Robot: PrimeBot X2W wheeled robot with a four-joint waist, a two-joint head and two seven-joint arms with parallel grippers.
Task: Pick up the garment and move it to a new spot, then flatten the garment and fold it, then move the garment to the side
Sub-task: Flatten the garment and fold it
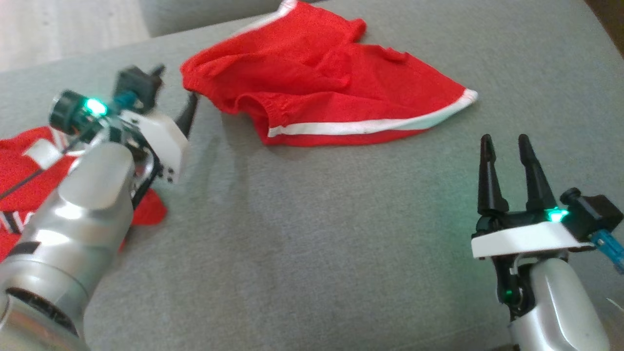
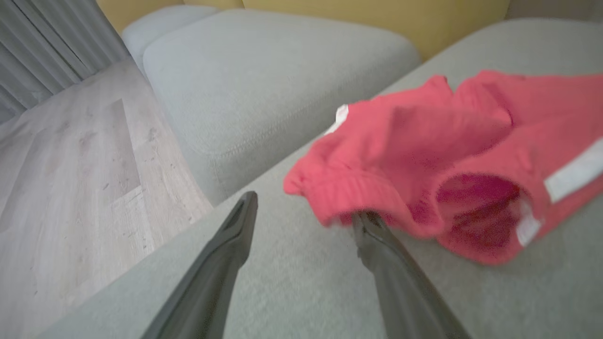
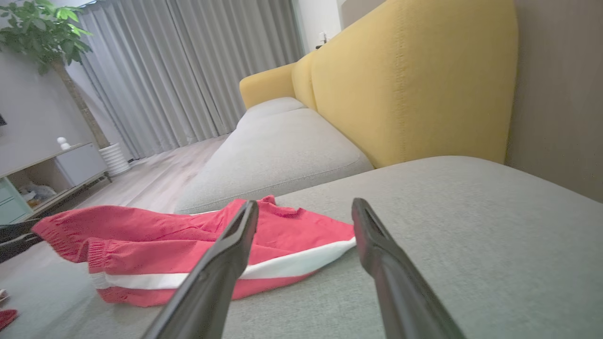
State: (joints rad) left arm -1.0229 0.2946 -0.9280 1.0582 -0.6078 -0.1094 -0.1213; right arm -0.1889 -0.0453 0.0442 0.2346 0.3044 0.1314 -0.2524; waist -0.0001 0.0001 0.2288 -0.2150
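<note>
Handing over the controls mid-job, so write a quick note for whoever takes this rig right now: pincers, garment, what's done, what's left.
Pincers: left pincer open, holding nothing, one fingertip at the waistband edge of the red shorts. The right pincer is open, empty and apart from the shorts.
Things: shorts lie bunched on the grey cushion. A second red garment lies at the near left.
Done: shorts are down, but neither flat nor folded.
Left: flatten, fold, move aside.
</note>
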